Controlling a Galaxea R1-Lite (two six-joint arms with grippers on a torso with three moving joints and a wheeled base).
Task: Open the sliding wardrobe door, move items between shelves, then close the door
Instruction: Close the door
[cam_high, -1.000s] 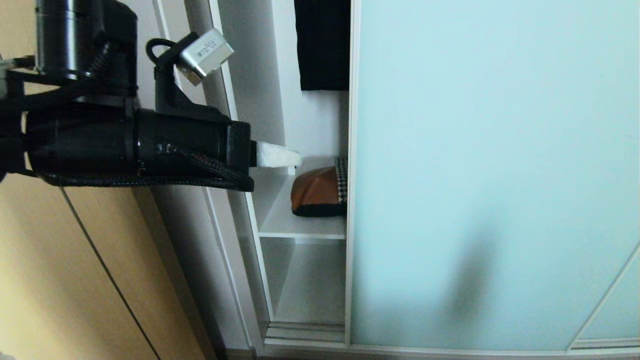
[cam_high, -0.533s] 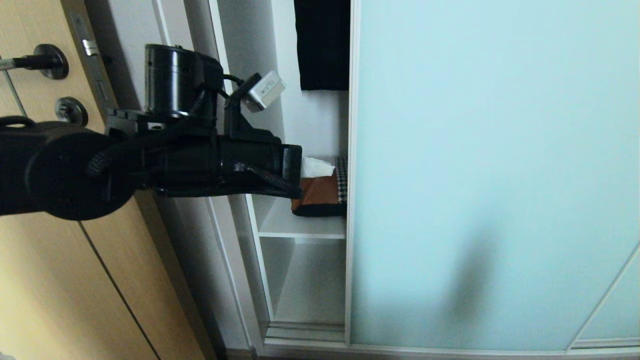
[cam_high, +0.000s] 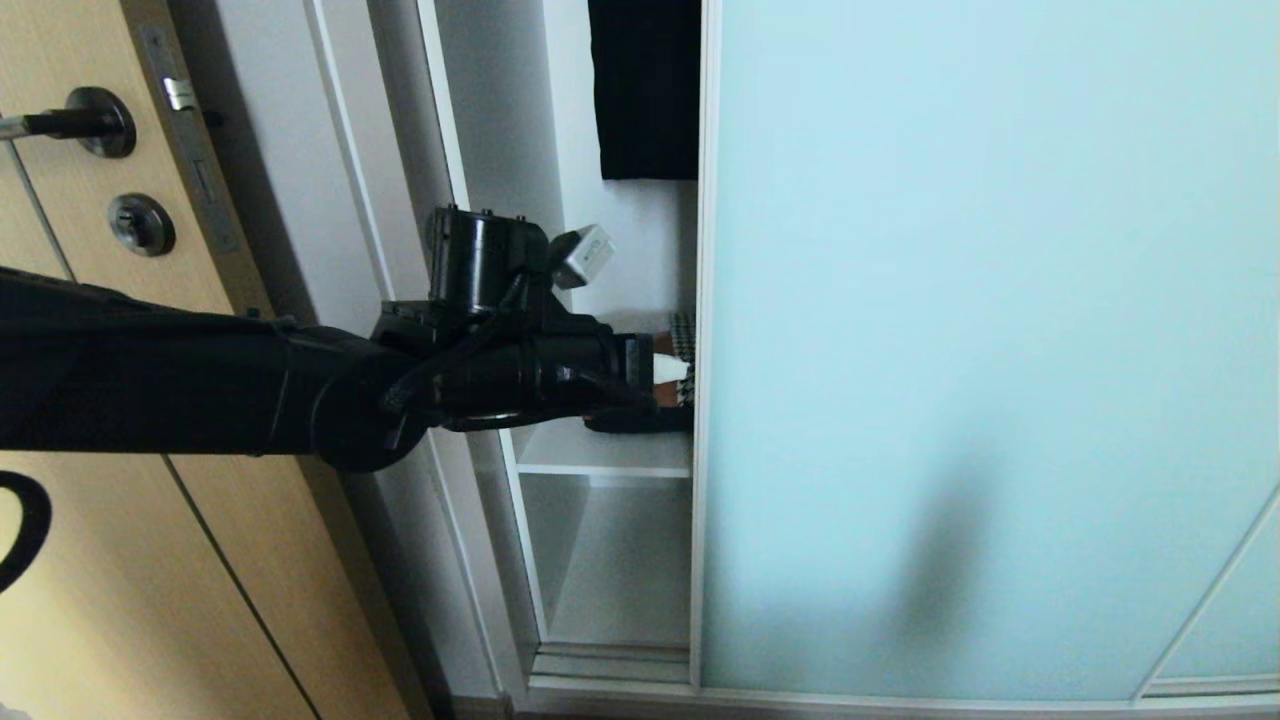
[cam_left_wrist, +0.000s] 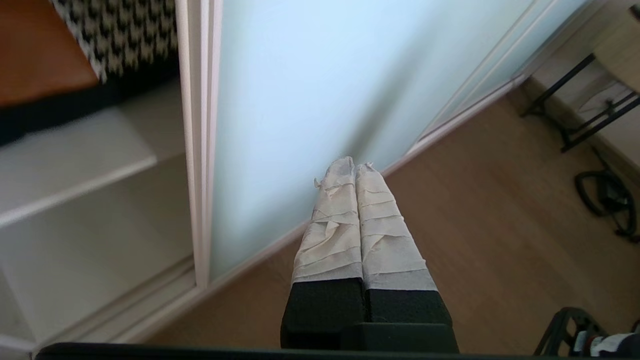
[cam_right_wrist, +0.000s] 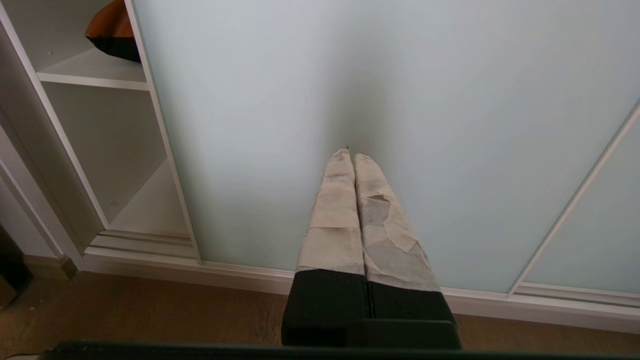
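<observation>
At the shelf's (cam_high: 600, 455) right edge your cushion (cam_left_wrist: 45, 55) is lying behind the sliding door (cam_high: 990, 350); your left gripper (cam_high: 672, 369), closed empty, is hovering there. Only wrist views are showing wood floor (cam_left_wrist: 500, 210); right gripper (cam_right_wrist: 350, 156) closed.

The left gripper (cam_left_wrist: 355, 167) has its taped fingers (cam_left_wrist: 334, 220) pressed together, over the door (cam_left_wrist: 320, 85). At ten o'clock stands the door's frame edge (cam_left_wrist: 200, 150); at eleven the cushion (cam_left_wrist: 60, 50) lies on a shelf (cam_left_wrist: 65, 160). From three to five o'clock runs wood floor (cam_left_wrist: 500, 220).
</observation>
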